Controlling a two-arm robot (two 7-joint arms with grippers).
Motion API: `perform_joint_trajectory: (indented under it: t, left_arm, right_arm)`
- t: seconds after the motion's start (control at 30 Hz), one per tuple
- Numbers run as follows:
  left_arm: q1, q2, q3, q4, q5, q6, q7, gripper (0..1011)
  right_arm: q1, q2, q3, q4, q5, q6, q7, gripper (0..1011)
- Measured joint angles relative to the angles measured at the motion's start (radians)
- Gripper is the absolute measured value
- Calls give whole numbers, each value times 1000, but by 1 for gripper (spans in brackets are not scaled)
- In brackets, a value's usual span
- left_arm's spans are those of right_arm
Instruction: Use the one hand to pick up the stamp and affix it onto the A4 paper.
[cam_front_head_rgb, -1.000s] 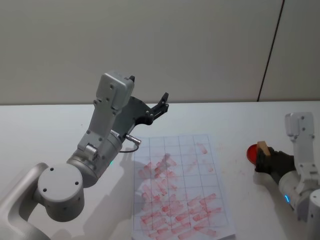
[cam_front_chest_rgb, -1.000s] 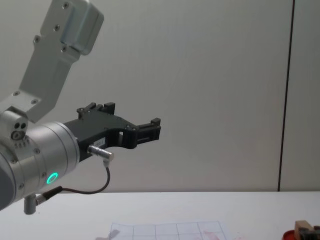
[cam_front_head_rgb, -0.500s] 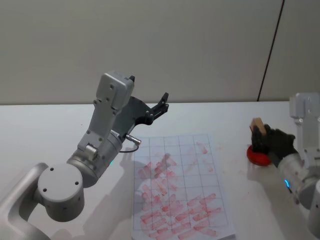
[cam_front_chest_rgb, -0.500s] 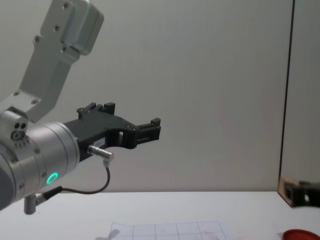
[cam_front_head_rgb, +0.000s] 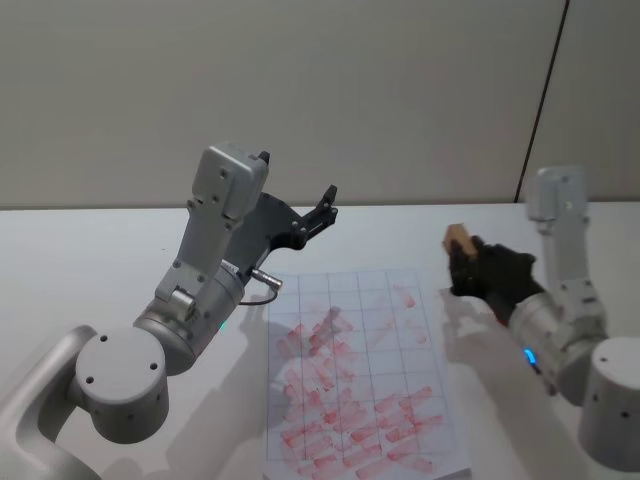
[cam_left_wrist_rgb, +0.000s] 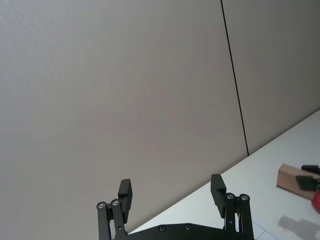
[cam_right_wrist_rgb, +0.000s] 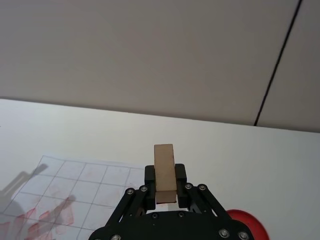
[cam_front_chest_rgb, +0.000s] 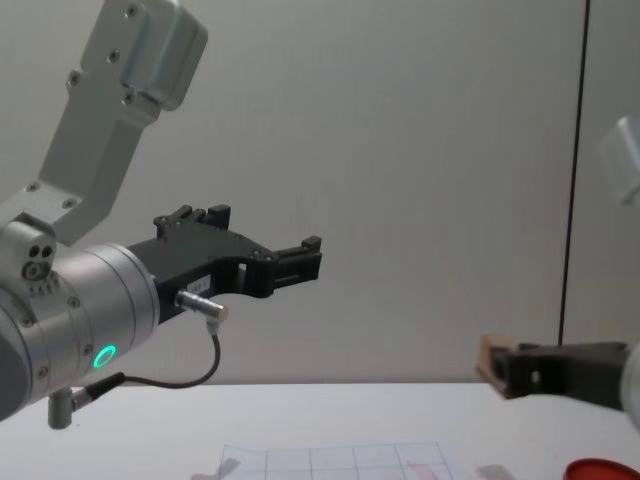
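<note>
Paper (cam_front_head_rgb: 360, 400), pink-marked, lies flat on the white table (cam_front_head_rgb: 90, 250) below a plain grey wall (cam_front_head_rgb: 350, 80); the left gripper (cam_left_wrist_rgb: 171, 195), jaws spread and empty, hangs parked above the paper's far left corner. The right gripper (cam_front_head_rgb: 462, 258) pinches the stamp (cam_front_head_rgb: 459, 239) aloft just off the paper's right edge: carry it over a clear grid square, face level, and press straight down.

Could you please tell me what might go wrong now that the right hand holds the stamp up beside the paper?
The right hand grips the stamp with one end jutting past its fingers, so pressing down could tilt it or make it slip. The A4 paper is crowded with red marks, so a new print may overlap one.
</note>
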Motion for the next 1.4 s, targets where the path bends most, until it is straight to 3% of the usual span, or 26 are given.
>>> perform_joint_trajectory:
  t: [0.73, 1.4]
  left_arm:
    - [0, 0, 0, 0, 0, 0, 0, 1001]
    - [0, 0, 0, 0, 0, 0, 0, 1001]
  right_arm:
    - [98, -94, -57, 234, -73, 5, 61, 216]
    - [142, -125, -62, 353, -85, -9, 68, 216]
